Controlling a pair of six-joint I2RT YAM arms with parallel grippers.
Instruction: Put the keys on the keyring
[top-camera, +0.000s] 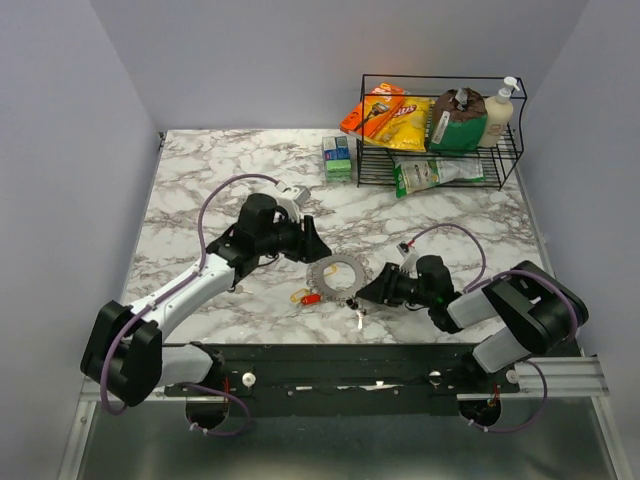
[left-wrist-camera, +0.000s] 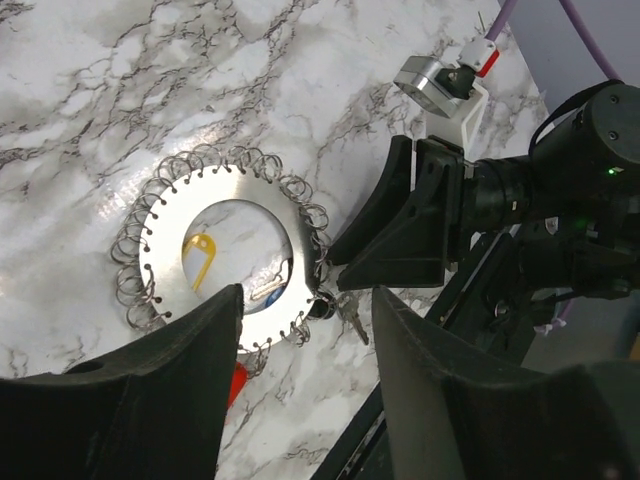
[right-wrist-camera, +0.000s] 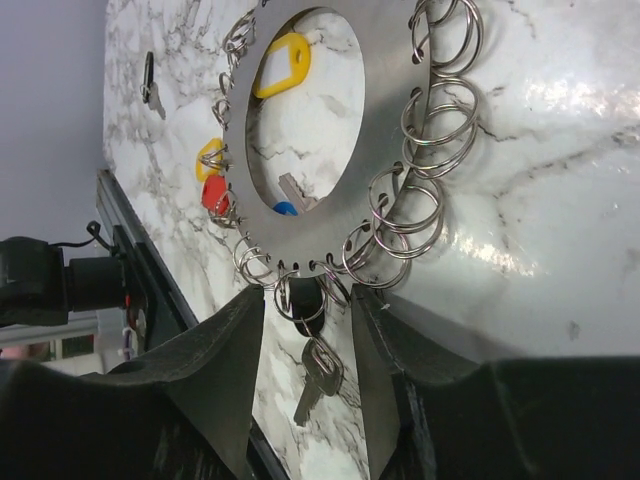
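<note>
The keyring (right-wrist-camera: 390, 120), a flat silver disc with a wide centre hole and wire split rings threaded all round its rim, lies flat on the marble table (top-camera: 200, 200) between the two arms, likely so that either can reach a ring from its own side. The right arm (top-camera: 470, 305) reaches in low from the near right, a line that looks chosen to meet one split ring (right-wrist-camera: 297, 297) on the disc's near edge end-on. Its jaws are spread, one on each side of that split ring with a gap showing on both sides, so they straddle it without pinching. A silver key with a dark head (right-wrist-camera: 318, 385) appears to be threaded on this ring and lies on the table just outside the disc, so one key seems to be on already. The left arm (top-camera: 190, 290) comes in at the disc's far left side, its jaws spread wide and holding nothing. It is hovering well above the disc, and no finger touches the metal. Loose keys lie close by: a yellow-headed one (right-wrist-camera: 283, 62) and a blue-headed one (right-wrist-camera: 285, 208) inside the centre hole, a second yellow one (right-wrist-camera: 210, 155) and a red one (right-wrist-camera: 214, 195) just outside the rim
</note>
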